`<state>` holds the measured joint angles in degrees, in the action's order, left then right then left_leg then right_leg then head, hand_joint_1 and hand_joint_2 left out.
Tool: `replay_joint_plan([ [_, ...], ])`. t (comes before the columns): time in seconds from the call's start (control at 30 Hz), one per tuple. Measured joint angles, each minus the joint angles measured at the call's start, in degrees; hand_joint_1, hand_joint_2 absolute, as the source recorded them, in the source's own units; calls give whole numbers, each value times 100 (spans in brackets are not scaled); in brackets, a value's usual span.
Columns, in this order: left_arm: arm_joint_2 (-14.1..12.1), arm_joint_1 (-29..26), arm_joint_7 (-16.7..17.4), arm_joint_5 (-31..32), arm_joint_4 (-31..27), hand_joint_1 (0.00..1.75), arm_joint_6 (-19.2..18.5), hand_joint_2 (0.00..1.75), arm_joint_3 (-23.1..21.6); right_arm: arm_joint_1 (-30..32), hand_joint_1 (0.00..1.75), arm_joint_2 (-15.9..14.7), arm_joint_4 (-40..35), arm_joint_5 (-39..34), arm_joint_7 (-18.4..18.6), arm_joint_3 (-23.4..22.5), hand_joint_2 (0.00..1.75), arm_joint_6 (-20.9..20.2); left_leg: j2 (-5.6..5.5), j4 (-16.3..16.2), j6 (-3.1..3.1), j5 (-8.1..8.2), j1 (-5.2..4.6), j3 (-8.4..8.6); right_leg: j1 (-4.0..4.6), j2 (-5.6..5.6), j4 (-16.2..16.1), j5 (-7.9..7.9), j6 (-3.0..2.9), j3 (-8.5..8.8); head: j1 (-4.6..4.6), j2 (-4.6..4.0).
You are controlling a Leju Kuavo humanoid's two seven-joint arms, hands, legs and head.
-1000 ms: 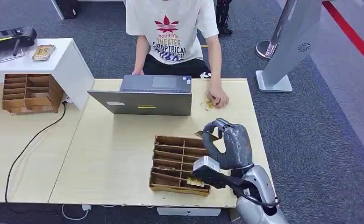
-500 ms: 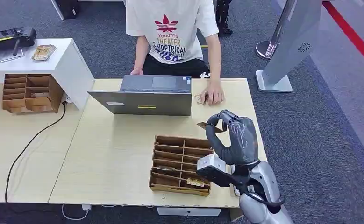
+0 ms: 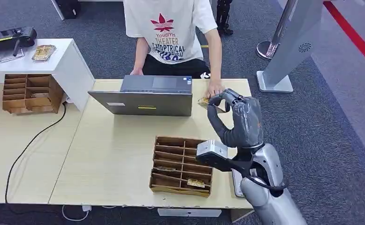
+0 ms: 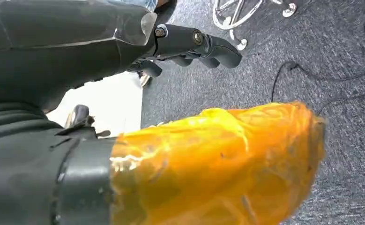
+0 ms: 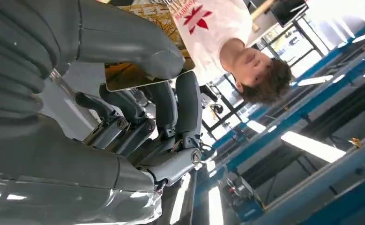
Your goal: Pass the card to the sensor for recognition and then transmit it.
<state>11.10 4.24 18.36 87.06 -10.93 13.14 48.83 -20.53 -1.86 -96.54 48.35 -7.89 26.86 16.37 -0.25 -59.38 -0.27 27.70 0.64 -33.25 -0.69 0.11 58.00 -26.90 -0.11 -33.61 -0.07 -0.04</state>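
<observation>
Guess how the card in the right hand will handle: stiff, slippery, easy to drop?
Probably stiff: the card juts flat past the thumb with no sag. Likely light and thin, so the right hand pinching one edge may let it pivot. Its glossy-looking printed face hints it could slip.

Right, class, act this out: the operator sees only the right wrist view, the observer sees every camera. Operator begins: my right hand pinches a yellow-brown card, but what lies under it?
Observer: The right hand holds the yellow-brown card above the pale wooden table, just beyond a brown divided wooden tray.
Operator: Where is the person's hand?
Observer: The person's hand rests at the table's far edge, close in front of your right hand.
Operator: And my left hand?
Observer: The left hand holds nothing, fingers apart, above grey carpet.
</observation>
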Motion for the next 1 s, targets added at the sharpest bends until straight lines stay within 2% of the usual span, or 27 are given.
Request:
replay_joint_plan([
  [0.33,0,50,20,138,0,0,-68,0,-120,-772,175,144,236,83,101,247,175,-256,-2,0,-1,-1,0,0,0,-1,3,0,0,1,0,0],
  [0.5,0,117,72,275,0,0,-175,0,-227,-1322,175,308,625,44,332,341,175,-498,-2,0,-4,-5,0,1,0,-1,3,1,0,1,2,0],
  [0.63,0,147,96,280,0,0,-236,0,-356,-1691,175,441,1031,57,500,389,175,-537,-2,0,-4,-7,0,1,0,-1,4,5,-3,0,0,0],
  [0.8,11,220,206,280,0,0,-361,0,-700,-2251,175,630,1926,398,772,413,175,-386,-3,-1,-4,-9,0,2,0,-1,4,7,0,0,0,0],
  [1.0,28,299,258,278,0,0,-422,0,-1016,-2661,175,798,2900,688,813,411,175,-103,-3,-2,-4,-12,0,2,0,-1,4,9,0,1,0,0],
])
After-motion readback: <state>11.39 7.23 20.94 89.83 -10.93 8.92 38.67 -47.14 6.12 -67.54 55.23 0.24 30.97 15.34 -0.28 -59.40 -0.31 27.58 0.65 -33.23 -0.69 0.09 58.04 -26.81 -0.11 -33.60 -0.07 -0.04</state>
